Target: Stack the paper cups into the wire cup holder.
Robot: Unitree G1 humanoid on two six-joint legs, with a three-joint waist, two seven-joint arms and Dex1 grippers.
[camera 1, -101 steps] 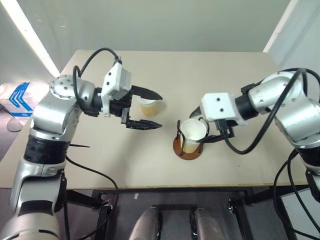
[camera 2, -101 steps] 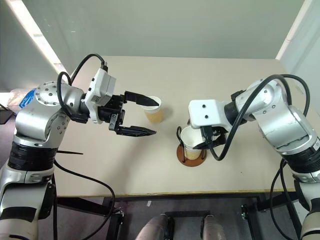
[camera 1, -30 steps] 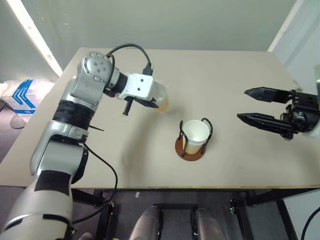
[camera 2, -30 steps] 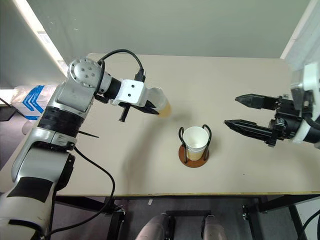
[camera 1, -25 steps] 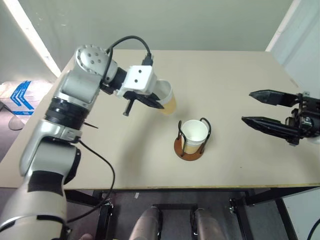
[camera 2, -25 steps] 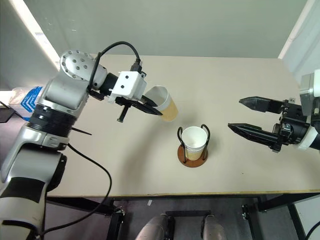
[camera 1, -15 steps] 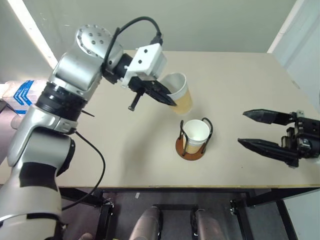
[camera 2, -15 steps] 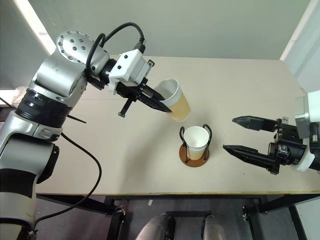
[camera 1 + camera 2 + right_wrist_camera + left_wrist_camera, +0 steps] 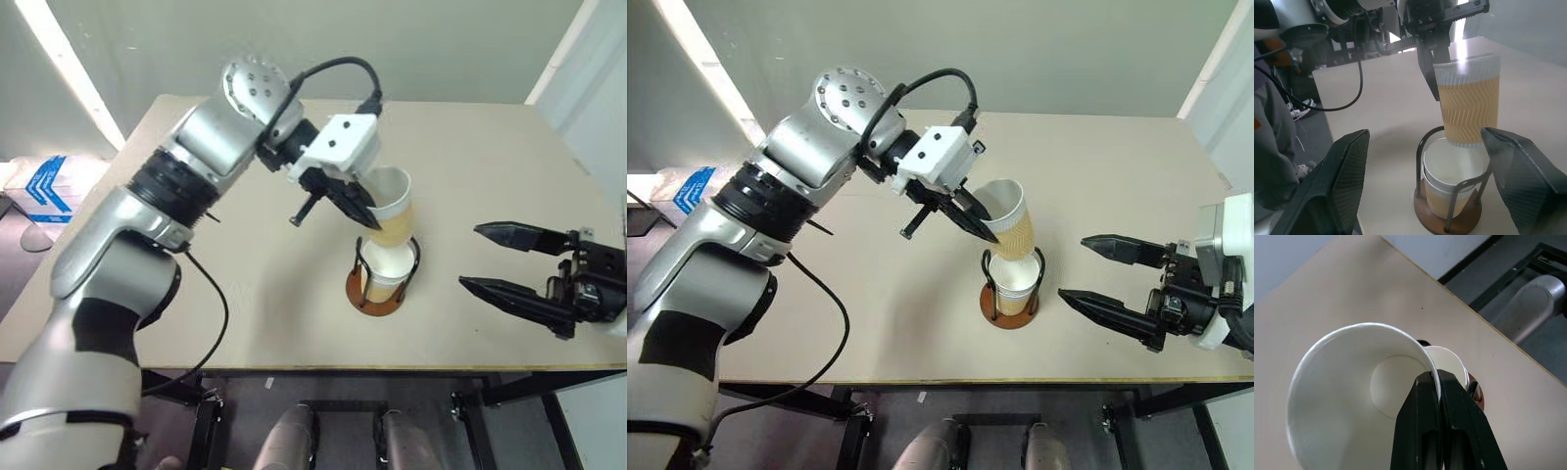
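**Cup pinched by the rim, hanging over the loaded holder**

While pinched at its rim by the left gripper (image 9: 364,211), hangs tilted in the air, mouth turned up and toward the left arm: one paper cup (image 9: 392,208), white inside, ribbed tan outside. Fingers shut flat on the cup wall, one inside the mouth and one outside, as seen in the left wrist view (image 9: 1439,396). Foot of the held cup (image 9: 1467,110) right above the mouth of a second cup (image 9: 1449,169); touching or just clear, cannot tell.

Seated upright in the wire cup holder (image 9: 380,292), ringed by the black wire loops, on the reddish-brown disc: that second cup (image 9: 1017,279). Placed on the tabletop (image 9: 470,147) a little nearer the front edge than the middle, roughly centred between the left and right edges.

Held off beyond the holder toward the right edge of the tabletop, near the front corner: the right gripper (image 9: 509,266), pointing level at the holder. Two black fingers (image 9: 514,235) spread wide apart, nothing between them, well clear of holder and cups.

Visible at the side of the right wrist view: a person's grey trouser leg.
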